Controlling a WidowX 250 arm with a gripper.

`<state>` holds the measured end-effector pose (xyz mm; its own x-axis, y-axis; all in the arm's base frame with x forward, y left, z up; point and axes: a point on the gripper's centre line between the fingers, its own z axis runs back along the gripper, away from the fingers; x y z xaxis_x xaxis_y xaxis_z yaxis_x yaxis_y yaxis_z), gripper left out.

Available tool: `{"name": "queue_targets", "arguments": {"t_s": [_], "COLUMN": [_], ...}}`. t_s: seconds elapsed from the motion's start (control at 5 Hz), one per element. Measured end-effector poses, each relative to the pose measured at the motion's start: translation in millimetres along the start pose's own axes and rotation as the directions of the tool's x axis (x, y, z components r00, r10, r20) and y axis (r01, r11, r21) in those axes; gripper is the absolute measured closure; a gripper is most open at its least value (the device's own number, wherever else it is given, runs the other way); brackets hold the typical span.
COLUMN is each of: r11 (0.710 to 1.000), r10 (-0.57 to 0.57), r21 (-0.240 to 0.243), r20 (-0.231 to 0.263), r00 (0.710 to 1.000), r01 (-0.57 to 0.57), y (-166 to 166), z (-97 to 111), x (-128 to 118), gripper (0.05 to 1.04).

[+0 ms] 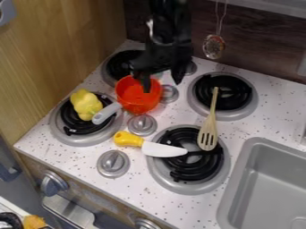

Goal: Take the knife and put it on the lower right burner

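1. Black and angular, the gripper (161, 85) hangs at the upper middle over the orange-red pot (138, 99). Its fingers are spread apart with nothing held between them: one in front of the pot, the other off to the pot's right side in the view.

2. The knife (165, 150) lies crosswise at the lower right burner (190, 175) — white blade reaching over the black coil, yellow handle out on the speckled tabletop (143, 183), between two grey knobs. Its tip points towards the wooden spatula.

3. Sharing that burner is the slotted wooden spatula (208, 134). Its head is over the coil, near the knife tip, and its handle runs up onto the upper right burner (248, 105). It takes up room on the right side of the coil.

4. One grey knob (142, 125) sits just behind the yellow handle; another grey knob (113, 163) sits in front of it.

5. The pot's grey handle slants over the lower left burner (79, 139), close to a yellow pepper (86, 104). Behind the pot is the upper left burner (122, 62), partly hidden by the arm.

6. A grey sink (239, 183) lies to the right of the lower right burner — well apart from the pot. A small strainer (213, 46) hangs against the dark back wall.
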<state>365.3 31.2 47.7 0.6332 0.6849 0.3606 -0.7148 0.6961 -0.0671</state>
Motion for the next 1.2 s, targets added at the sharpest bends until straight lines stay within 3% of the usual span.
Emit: {"name": "queue_targets", "arguments": {"t_s": [0.2,0.4,0.6,0.8,1.0,1.2], "r11": [0.966,0.870,0.708,0.603,0.538,0.443], "r10": [-0.248,-0.463,-0.655,-0.744,-0.800,-0.858], "r21": [-0.058,-0.123,-0.165,-0.138,-0.134,-0.163], "r20": [0.088,0.130,0.213,0.257,0.230,0.208], "r00": [0.965,0.877,0.725,0.617,0.554,0.469], "r01": [0.253,0.478,0.687,0.786,0.832,0.882], "y": [-11,-14,-18,-21,-25,-48], "z": [-13,-27,-30,-29,-33,-28], "x": [4,6,2,3,1,0], "gripper": [0.082,0.082,0.082,0.083,0.082,0.082]}}
